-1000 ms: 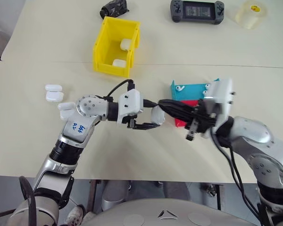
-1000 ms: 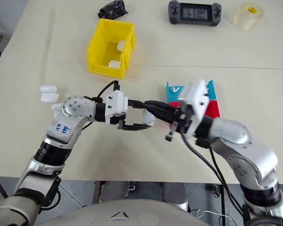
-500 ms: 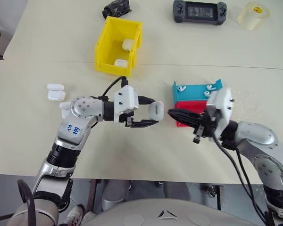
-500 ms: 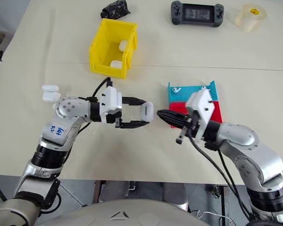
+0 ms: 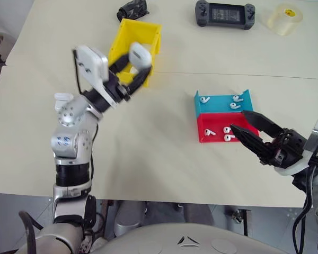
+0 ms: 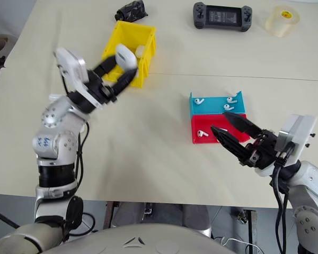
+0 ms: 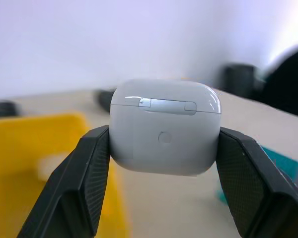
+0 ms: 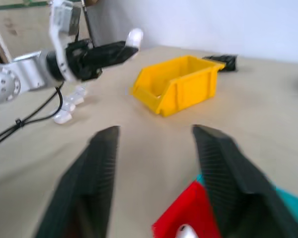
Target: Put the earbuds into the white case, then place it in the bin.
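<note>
My left gripper (image 5: 137, 59) is shut on the white case (image 5: 139, 52), held in the air just over the front of the yellow bin (image 5: 144, 23). In the left wrist view the case (image 7: 165, 126) has its lid closed and sits squeezed between both fingers. My right gripper (image 5: 237, 120) is open with nothing in it, its tips over the near right part of the red tray (image 5: 209, 123). Earbuds lie in the red tray (image 5: 211, 132) and in the blue tray (image 5: 204, 99) behind it.
A white case (image 6: 140, 50) lies inside the bin. More white cases (image 5: 63, 98) lie on the table beside my left arm. At the far edge are a black object (image 5: 132, 9), a game controller (image 5: 224, 11) and a tape roll (image 5: 284, 16).
My left arm swung up and away from the table's middle, carrying the case to the bin's front. My right gripper pulled back to the right and opened.
</note>
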`<state>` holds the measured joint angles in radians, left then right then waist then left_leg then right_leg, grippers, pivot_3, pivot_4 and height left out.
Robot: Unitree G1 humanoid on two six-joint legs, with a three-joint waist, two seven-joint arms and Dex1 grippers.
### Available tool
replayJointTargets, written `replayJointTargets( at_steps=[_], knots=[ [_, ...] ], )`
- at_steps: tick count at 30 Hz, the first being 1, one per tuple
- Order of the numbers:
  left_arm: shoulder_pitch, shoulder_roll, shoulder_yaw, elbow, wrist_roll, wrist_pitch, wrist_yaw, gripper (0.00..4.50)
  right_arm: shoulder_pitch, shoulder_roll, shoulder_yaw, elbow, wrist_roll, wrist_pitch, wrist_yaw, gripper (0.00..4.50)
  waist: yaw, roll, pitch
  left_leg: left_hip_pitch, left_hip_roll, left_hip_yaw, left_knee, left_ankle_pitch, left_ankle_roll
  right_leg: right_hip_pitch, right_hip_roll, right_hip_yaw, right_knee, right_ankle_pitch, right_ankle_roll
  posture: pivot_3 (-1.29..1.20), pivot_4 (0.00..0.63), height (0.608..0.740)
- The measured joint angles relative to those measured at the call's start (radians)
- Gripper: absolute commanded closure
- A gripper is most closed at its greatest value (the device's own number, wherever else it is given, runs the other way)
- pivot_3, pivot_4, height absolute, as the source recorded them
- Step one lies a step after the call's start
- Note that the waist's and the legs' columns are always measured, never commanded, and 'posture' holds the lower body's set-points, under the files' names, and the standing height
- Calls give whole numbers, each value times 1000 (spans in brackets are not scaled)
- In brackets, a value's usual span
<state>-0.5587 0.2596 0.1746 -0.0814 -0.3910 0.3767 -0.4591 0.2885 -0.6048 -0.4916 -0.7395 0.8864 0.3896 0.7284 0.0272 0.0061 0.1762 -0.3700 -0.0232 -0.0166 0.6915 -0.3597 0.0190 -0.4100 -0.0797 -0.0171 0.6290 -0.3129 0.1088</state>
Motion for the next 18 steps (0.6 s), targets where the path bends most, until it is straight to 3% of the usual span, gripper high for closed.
replayJointTargets(
  at_steps=[3, 4, 11, 16, 18],
  knots=[
    [-95, 8, 12, 139, 38, -50, 36, 1704, 6, 0, -14, 0, -14, -20, -7, 161, 0, -1, 0, 0, 0, 0, 0, 0, 0, 0, 0, 0, 1, 0, 0, 0, 150, 740],
    [-115, 16, 4, 181, 55, -64, 38, 1704, 6, 0, -13, -1, -22, -21, -7, 42, 0, -1, 0, 0, 0, 0, 0, 0, 0, 0, 0, -1, 1, 0, 0, 0, 150, 740],
    [-344, 1, -64, 650, 156, -173, 3, 1704, -5, 27, 57, -52, -59, -36, -64, 42, 0, -2, 0, 0, -3, 0, 0, 0, 1, -2, 2, -4, 5, 0, 0, 0, 150, 740],
    [-353, 12, -77, 681, 167, -178, -21, 68, 2, 39, 89, -63, -76, -41, -86, 0, -6, -3, 1, -1, -2, 1, 0, -1, 2, -2, 0, -3, 5, 0, 0, 0, 150, 740],
    [-310, 37, -75, 601, 156, -173, -57, 27, 9, 45, 95, -64, -85, -48, -87, 0, -7, -3, 1, 0, -1, 2, 0, 0, 1, -2, -1, -2, 6, 0, 0, 0, 150, 740]
  ],
)
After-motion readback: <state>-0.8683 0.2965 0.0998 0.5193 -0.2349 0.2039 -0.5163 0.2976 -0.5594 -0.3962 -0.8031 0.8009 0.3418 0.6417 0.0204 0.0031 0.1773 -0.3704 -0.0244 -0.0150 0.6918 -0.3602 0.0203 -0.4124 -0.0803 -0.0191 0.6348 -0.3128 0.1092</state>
